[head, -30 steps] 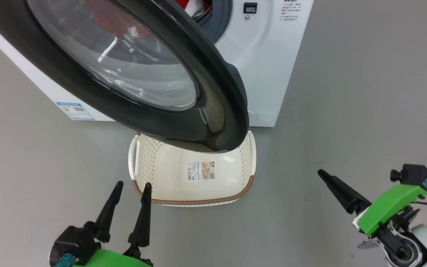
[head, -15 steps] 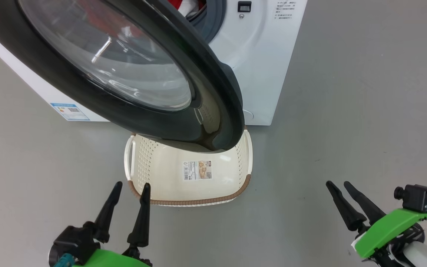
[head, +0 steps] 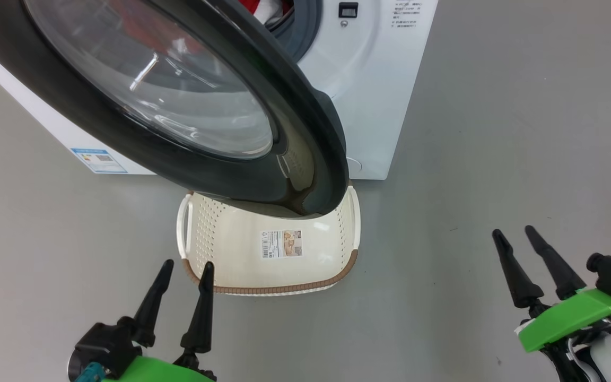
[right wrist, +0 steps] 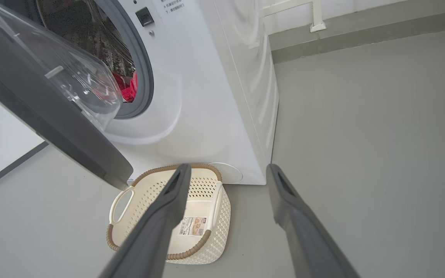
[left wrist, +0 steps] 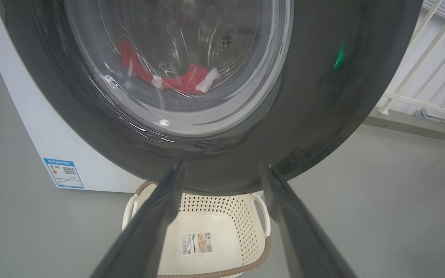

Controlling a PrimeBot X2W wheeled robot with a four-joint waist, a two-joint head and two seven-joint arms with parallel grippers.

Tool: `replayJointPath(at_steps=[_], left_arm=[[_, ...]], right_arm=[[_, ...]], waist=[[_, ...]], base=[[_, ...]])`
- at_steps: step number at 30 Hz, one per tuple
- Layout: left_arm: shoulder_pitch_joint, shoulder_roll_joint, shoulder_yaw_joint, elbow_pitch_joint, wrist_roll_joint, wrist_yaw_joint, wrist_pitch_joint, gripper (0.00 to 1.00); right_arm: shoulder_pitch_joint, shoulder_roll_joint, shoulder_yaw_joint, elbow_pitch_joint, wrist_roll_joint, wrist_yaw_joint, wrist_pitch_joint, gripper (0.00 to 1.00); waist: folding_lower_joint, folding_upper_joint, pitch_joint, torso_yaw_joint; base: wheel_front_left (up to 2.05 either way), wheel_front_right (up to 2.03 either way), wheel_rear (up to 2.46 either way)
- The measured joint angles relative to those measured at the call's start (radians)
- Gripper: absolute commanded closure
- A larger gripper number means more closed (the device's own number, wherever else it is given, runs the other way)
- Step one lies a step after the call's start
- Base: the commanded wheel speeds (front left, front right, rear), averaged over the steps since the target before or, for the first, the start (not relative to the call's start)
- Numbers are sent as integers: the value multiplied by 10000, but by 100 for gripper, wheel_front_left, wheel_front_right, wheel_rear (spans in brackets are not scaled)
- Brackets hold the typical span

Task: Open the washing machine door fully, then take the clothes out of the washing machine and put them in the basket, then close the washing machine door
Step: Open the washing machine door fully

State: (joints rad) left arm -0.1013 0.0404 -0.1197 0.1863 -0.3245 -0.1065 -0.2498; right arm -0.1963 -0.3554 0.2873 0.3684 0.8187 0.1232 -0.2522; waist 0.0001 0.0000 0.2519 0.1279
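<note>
I see the door (head: 167, 95) swung out from the washer (head: 374, 106), but in my judgement it is not fully open. It stands at an angle, and its lower edge hangs over the far part of the basket (head: 273, 289). The basket sits on the floor just in front of the washer and has nothing in it except a label (head: 281, 244) on the bottom. I think it is placed there so that the clothes have only a short way to drop.

The clothes (left wrist: 184, 83) lie inside the drum. In the left wrist view I see the red and white fabric through the door glass, and in the right wrist view a red piece shows in the gap beside the seal.

The left gripper (head: 189, 262) hovers near the front left corner of the basket with its fingers apart and nothing between them. The right gripper (head: 512, 230) is well to the right over bare floor, also spread and holding nothing.

The door is the main obstacle. It stands between the left gripper and the drum, so I would push it wider first. The right side offers a more open path to the opening. A white railing (left wrist: 431, 58) stands further away and a blue label (head: 98, 159) marks the lower corner of the washer. Neither is in my way.
</note>
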Motion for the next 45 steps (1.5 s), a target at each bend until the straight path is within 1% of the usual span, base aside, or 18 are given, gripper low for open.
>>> replayJointPath(at_steps=[2,7,11,14,21,33,37,42,43,44,45], left_arm=[[-2,-4,-4,-2,0,0,0,0],[-4,0,0,0,0,2,0,0],[-5,-2,-4,-2,0,2,0,0],[-5,-2,-10,-4,0,4,0,0],[-1,-2,-35,-12,-2,6,0,0],[4,-2,-40,-12,-2,8,0,0],[6,-2,-40,-12,-2,8,0,0],[9,-2,-42,-12,-2,8,0,0],[9,-2,-42,-13,-2,8,0,0],[9,-2,-44,-15,-2,8,0,0],[9,0,-42,-17,-2,8,0,0]], right_arm=[[299,268,-583,-236,-740,0,-2,0],[753,965,-1927,-907,-2151,0,-2,0],[1123,1469,-2754,-1444,-2968,8,-4,0],[1383,1720,-3164,-1705,-3402,8,-4,0],[1987,2002,-3538,-1645,-3822,12,-29,0],[1991,2008,-3499,-1601,-3814,12,-29,0],[1990,2077,-3444,-1607,-3657,12,-29,0],[1875,2197,-3335,-1676,-3045,12,-29,0],[1810,2234,-3292,-1720,-2930,12,-31,13],[1681,2259,-3198,-1733,-2704,12,-29,55],[1502,2249,-3032,-1753,-2525,12,-31,89]], waist=[[0,0,8,4],[0,0,33,5],[0,0,24,0],[0,0,-5,1],[0,0,-130,37],[0,0,-247,40],[0,0,-257,51],[-1,0,-238,44],[0,0,-228,42],[0,0,-213,41],[0,0,-197,41]], base=[[0,0,0],[0,0,0],[0,0,0],[0,0,0],[0,0,0],[0,0,0],[0,0,0],[0,0,0],[0,0,0],[0,0,0],[0,0,0]])
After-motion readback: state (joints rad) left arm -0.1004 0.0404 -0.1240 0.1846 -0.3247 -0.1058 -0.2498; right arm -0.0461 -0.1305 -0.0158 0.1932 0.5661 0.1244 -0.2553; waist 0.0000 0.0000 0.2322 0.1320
